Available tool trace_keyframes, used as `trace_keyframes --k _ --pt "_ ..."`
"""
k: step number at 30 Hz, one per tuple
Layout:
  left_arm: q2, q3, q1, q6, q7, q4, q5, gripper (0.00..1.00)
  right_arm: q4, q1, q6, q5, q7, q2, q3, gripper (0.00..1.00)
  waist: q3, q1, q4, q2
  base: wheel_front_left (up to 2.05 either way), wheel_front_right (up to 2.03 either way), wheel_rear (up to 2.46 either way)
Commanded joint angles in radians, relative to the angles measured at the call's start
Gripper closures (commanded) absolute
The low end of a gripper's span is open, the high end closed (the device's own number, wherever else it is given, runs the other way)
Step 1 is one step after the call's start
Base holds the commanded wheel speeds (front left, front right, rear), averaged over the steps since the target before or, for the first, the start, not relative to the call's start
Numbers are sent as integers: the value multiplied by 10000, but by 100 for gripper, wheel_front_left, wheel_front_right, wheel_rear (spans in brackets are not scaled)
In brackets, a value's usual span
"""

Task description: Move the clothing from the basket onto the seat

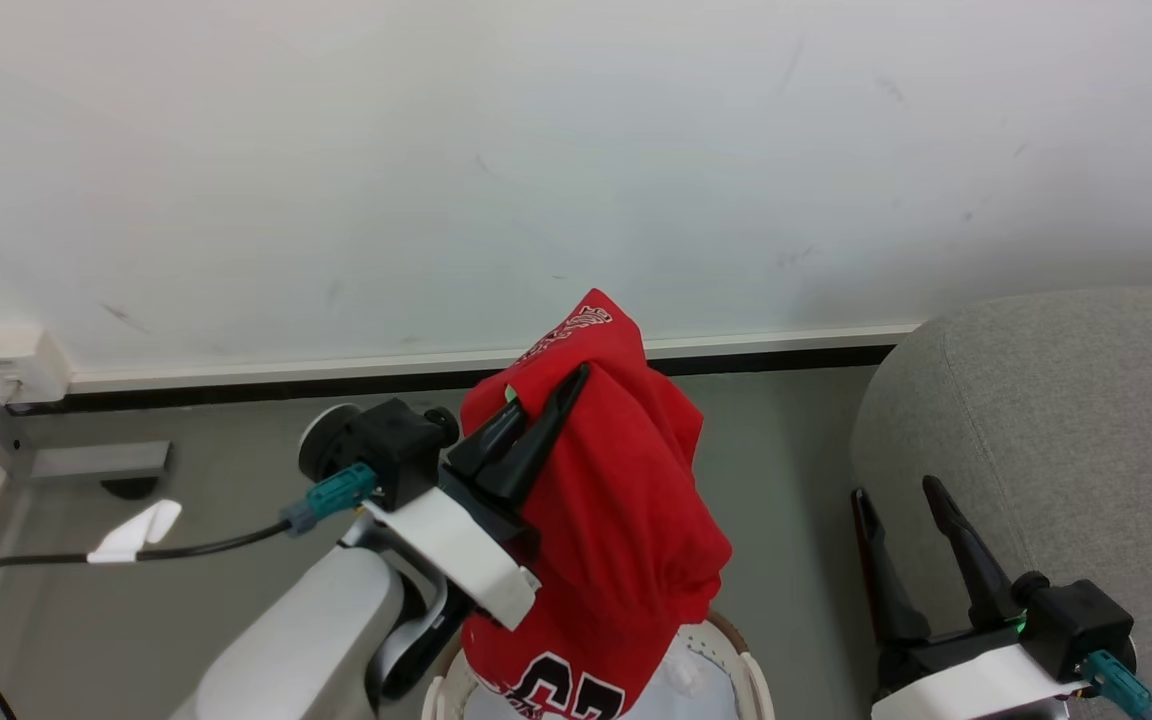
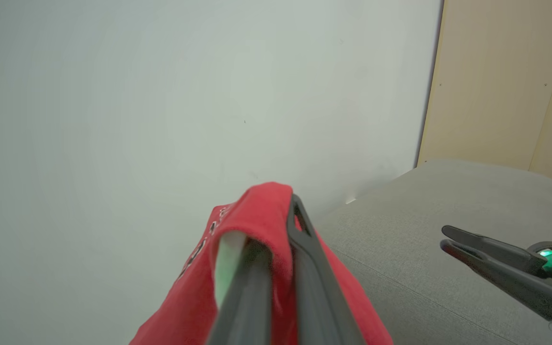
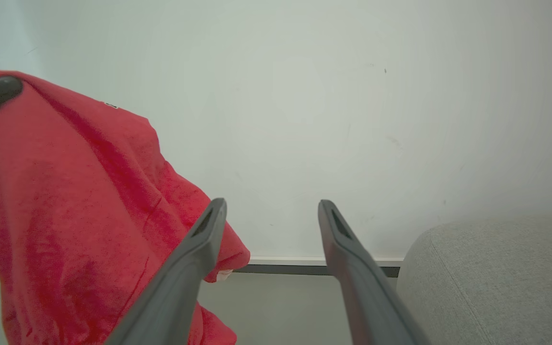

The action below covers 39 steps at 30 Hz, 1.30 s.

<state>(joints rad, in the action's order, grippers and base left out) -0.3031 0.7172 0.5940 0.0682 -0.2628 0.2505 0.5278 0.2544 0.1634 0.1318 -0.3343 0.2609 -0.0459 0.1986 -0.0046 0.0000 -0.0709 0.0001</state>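
1. One red shirt (image 1: 626, 520) hangs in the air from the left jaws, which are shut tight on a fold near its top. Its bottom end, with the number on it, dangles right over the basket (image 1: 748, 680).
2. The shirt looks soft, floppy and light. It will sag and swing, and it will not keep a shape. I think it can't break, but a thin fold could slip out.
3. The hold near the top looks good, since most of the cloth hangs down freely. The right jaws are wide apart and hold nothing. They could catch the low end if it drags.
4. The grey sofa (image 1: 1056, 400) is on the right, near the basket. Its top looks wide, soft and round, so the shirt should stay where it lands.
5. The floor (image 1: 236, 470) is grey and the wall (image 1: 536, 150) is white. A black cable (image 1: 186, 548) runs off from the left arm.
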Motion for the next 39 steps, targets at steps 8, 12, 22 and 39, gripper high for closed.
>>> trace_keyframes --k 8,12,22,39 --pt "96 15 114 32 -8 180 157 100 -291 149 -21 -186 21 -144 998 0 93 0 22 -1 0 0 0" --pt "205 115 122 90 -12 263 144 100 -169 423 -21 -736 21 -471 2073 0 66 0 117 -1 0 0 0" --pt "678 726 147 322 -15 633 86 100 1253 2229 -21 -2725 21 -1563 5380 0 -111 0 768 -1 0 0 0" --pt "1525 2059 507 584 40 935 274 100 4224 4104 -23 -4356 16 -1224 7502 0 -338 0 2053 -1 0 0 0"
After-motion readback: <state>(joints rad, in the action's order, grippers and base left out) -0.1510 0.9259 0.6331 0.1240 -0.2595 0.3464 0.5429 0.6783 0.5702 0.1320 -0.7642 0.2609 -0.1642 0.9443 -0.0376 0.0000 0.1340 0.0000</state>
